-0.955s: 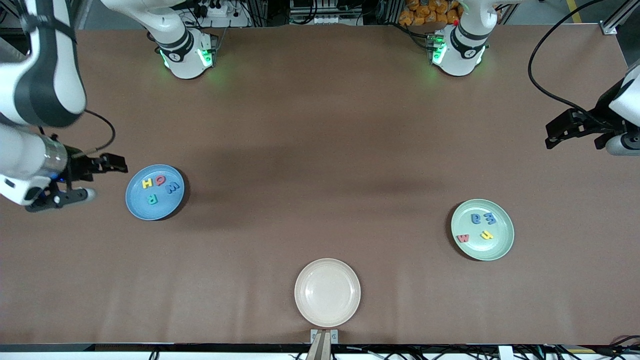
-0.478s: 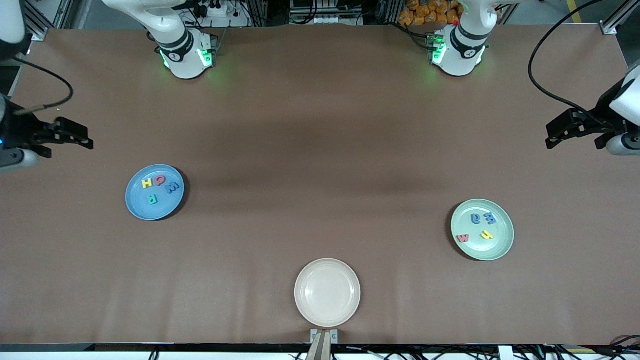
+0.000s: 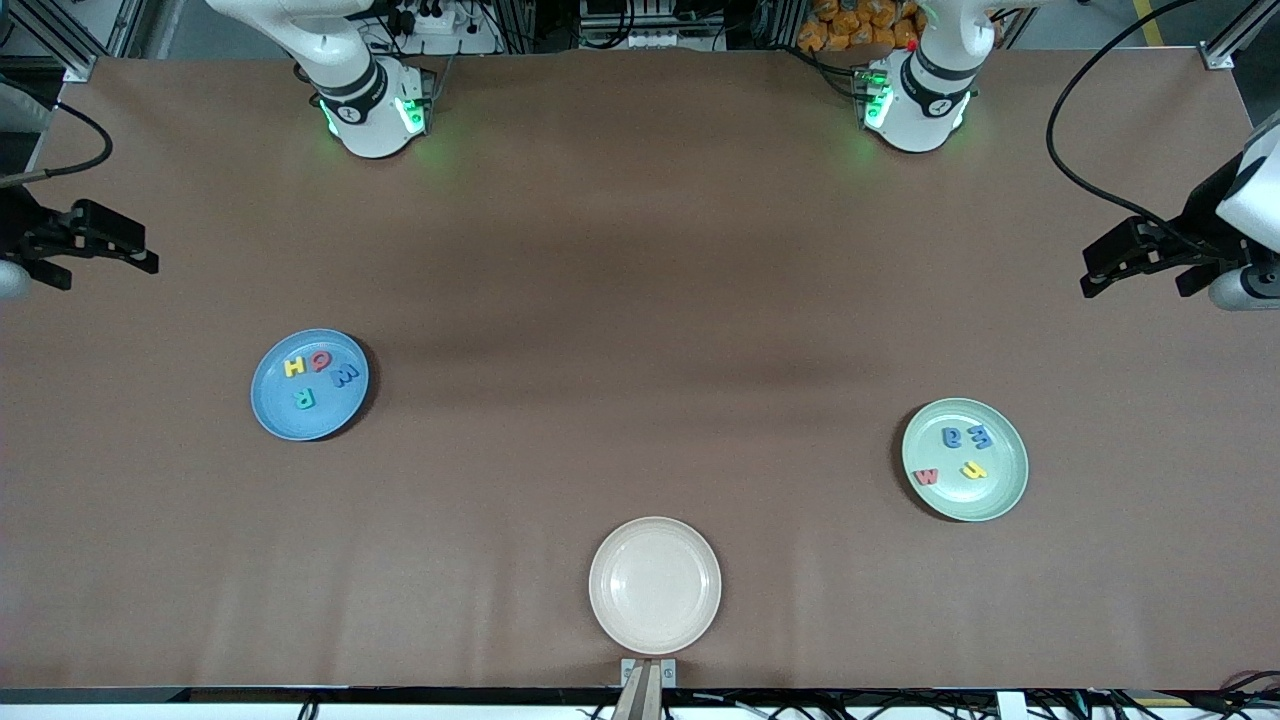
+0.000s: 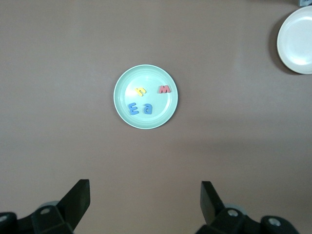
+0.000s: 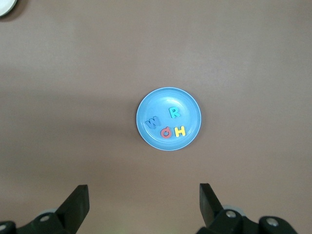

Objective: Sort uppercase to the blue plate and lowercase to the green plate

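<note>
Blue plate (image 3: 309, 384) now carries all four capitals, yellow H (image 3: 294, 367), red Q (image 3: 319, 361), blue W (image 3: 344, 376) and green R (image 3: 305, 399), and my right gripper (image 3: 95, 245) has pulled away from beside it over the last second, up toward the table's edge at the right arm's end, fingers spread and empty. I read that as the final drop done and the arm retreating. The green plate (image 3: 964, 459), toward the left arm's end and a little nearer the front camera, holds the red w (image 3: 926, 477), blue m (image 3: 980, 436), blue rounded letter (image 3: 952, 435) and yellow hooked letter (image 3: 973, 469). My left gripper (image 3: 1125, 262) waits over bare table at its own end, open, holding nothing. No letter shares a heading; they lie flat, turned every way, the W's long axis slanting across its plate. The cream plate (image 3: 654, 585) holds nothing, so sorting looks complete.
</note>
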`<state>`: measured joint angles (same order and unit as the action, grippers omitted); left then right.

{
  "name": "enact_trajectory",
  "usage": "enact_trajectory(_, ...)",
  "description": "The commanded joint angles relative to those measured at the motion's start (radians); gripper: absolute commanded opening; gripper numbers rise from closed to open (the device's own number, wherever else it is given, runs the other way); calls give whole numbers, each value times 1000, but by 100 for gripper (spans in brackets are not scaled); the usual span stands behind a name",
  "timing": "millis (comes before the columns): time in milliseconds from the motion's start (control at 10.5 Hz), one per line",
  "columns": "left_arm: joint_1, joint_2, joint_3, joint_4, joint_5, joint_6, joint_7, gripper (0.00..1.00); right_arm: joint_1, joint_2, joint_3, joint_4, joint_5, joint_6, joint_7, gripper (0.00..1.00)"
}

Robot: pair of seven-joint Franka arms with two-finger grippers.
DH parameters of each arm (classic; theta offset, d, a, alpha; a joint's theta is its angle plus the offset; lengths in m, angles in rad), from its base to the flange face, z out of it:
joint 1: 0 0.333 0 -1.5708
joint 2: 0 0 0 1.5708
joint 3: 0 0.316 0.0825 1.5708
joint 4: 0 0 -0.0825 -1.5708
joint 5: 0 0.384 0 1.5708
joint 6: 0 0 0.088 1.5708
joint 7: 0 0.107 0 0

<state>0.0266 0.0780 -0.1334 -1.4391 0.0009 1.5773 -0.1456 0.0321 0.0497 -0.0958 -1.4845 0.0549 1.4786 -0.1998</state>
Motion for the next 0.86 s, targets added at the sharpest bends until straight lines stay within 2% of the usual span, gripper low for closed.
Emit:
enact_trajectory(0,3,-38,-6,-29,-22,-2,-31,100,-31,-39,25,-48,-10,34,26,100)
enact_trajectory(191,1,-50,-8,-47,-22,0,-37,100,-38,-86,25,-112,-10,98,26,100)
enact_trajectory(764,3,-35,-3,-35,-21,-2,-63,100,-34,-87,27,-106,-12,108,42,100)
